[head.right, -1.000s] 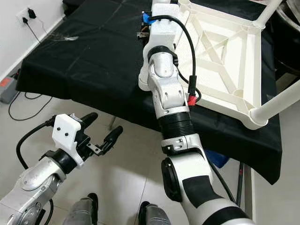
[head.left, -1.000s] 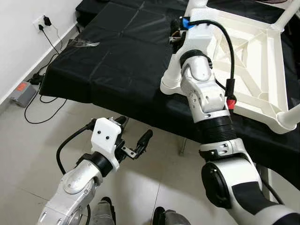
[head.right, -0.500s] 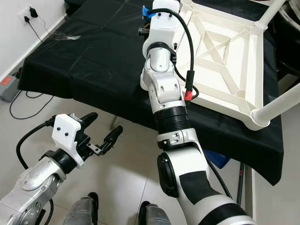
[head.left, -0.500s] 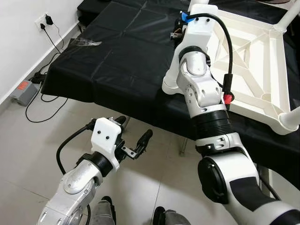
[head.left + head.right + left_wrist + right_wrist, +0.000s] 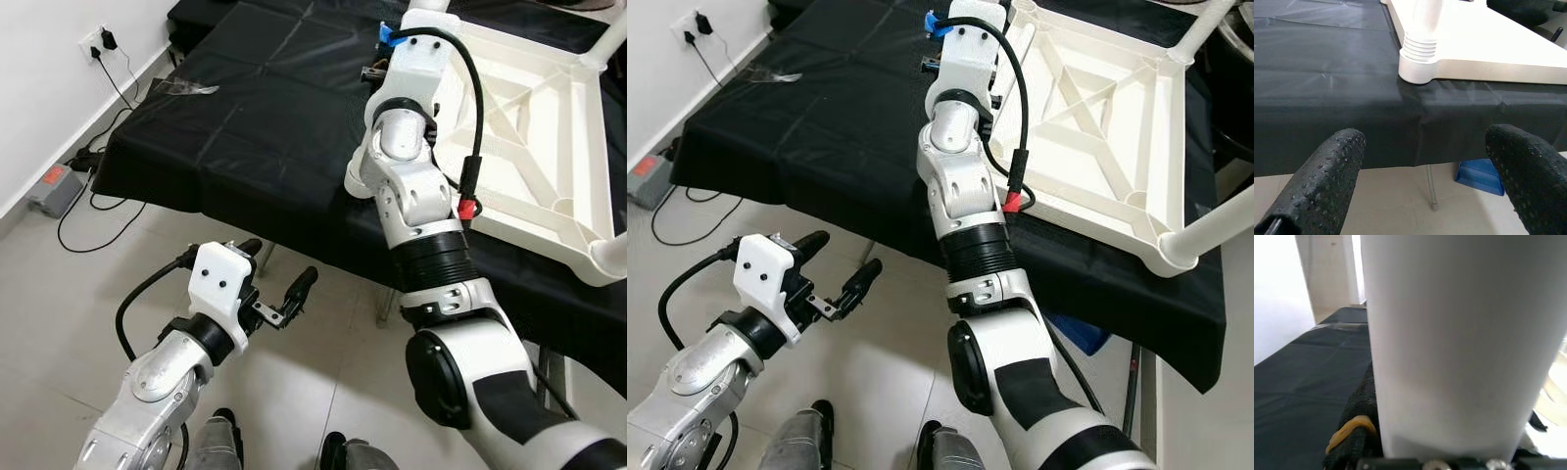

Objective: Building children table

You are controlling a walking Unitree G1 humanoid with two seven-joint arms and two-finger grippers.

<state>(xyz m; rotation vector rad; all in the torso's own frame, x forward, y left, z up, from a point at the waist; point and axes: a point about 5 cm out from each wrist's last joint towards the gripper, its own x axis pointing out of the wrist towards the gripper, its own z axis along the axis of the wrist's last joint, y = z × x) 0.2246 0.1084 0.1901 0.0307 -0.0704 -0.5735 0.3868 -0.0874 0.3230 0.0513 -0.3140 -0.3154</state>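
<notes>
A white children's table (image 5: pixel 549 117) lies upside down on a table draped in black cloth (image 5: pixel 265 108). At its near left corner a white table leg (image 5: pixel 356 178) stands up from a ribbed socket (image 5: pixel 1419 51). My right arm reaches up along that leg, and my right gripper (image 5: pixel 1449 382) is shut on it; the leg runs between the black fingers (image 5: pixel 1357 404) in the right wrist view. My left gripper (image 5: pixel 279 262) hangs open and holds nothing, at about table-top height in front of the cloth's edge. Two more legs (image 5: pixel 1215 223) stand on the right corners.
A wall socket with plugs (image 5: pixel 103 41), cables and a grey box (image 5: pixel 54 186) lie at the left on the tiled floor. A clear plastic scrap (image 5: pixel 186 88) rests on the cloth. A blue object (image 5: pixel 1476 176) and a thin metal support (image 5: pixel 1431 188) sit under the table.
My right arm has swung and twisted at the leg, its elbow shifting left and upward in the picture. The view has shifted slightly. My left gripper has stayed put.
</notes>
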